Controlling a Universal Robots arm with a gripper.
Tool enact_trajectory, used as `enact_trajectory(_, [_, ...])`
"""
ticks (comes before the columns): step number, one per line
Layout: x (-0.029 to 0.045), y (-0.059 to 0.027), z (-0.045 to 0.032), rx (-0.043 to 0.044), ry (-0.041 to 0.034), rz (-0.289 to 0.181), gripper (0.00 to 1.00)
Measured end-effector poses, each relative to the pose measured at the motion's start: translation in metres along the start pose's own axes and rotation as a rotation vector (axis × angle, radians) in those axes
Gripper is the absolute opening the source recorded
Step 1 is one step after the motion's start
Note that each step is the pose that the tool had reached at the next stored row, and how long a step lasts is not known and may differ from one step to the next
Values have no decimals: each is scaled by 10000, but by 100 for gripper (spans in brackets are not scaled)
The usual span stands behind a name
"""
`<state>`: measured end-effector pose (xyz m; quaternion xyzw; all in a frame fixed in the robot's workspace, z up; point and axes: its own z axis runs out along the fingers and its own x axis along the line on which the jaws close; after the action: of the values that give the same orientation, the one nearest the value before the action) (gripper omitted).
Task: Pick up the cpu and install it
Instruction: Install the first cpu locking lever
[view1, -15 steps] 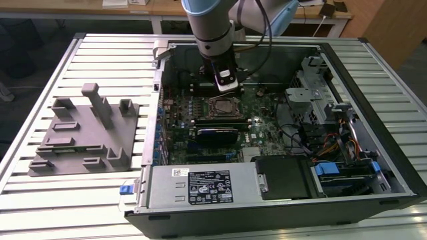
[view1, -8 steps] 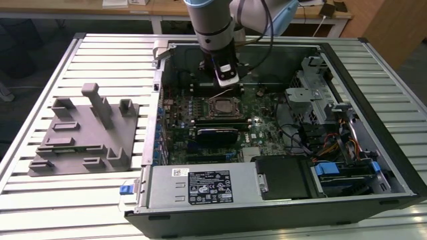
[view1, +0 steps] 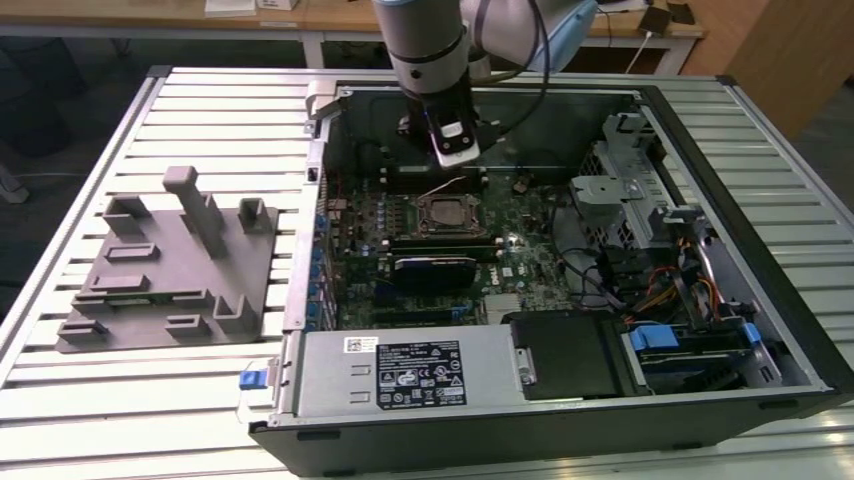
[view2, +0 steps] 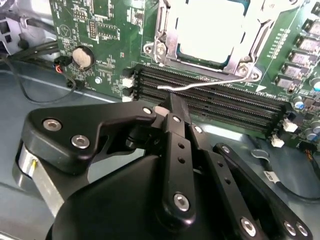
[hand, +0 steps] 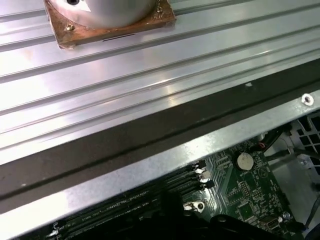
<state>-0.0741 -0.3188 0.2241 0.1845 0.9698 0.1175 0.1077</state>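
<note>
- Step in hand, as I judge it: the install end, not the pick-up. The cpu (view2: 210, 30) already lies in the socket (view2: 166, 37) on the board (view2: 100, 30), inside the open case (view1: 787, 300).
- Claw (view2: 172, 104): in the second wrist view its fingers are pressed together with nothing between them that I can see, so I take it as closed and empty. It hangs just above the memory slots (view2: 215, 100), its tip close to the thin wire lever (view2: 200, 86). I cannot tell whether it touches the lever.
- From the exterior view the claw (view1: 454, 152) sits over the far part of the board, just beyond the socket (view1: 447, 212).
- Lever: it lies loose along the socket's near edge, bent and not tucked under a catch that I can see. I judge the clamping-down not yet done. Work on it calls for a fine, steady push on a thin springy wire, keeping clear of the slots right beside it.
- Cpu pose: flat, pale top face up, partly cropped. It is square, so it has no real long axis. Its visible edges run parallel to the socket frame and the slots, with no tilt that I can make out.
- Off to the exterior view's left, a grey fixture (view1: 174, 270) rests on the slatted surface (view1: 214, 110), well apart from the work.
</note>
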Motion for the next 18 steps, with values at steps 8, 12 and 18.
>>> enact_trajectory(8, [-9,-56,30,-43,-82,-12,11])
enact_trajectory(12, [-6,-68,52,-61,-122,-24,11])
enact_trajectory(18, [19,-81,66,-113,-244,-46,11])
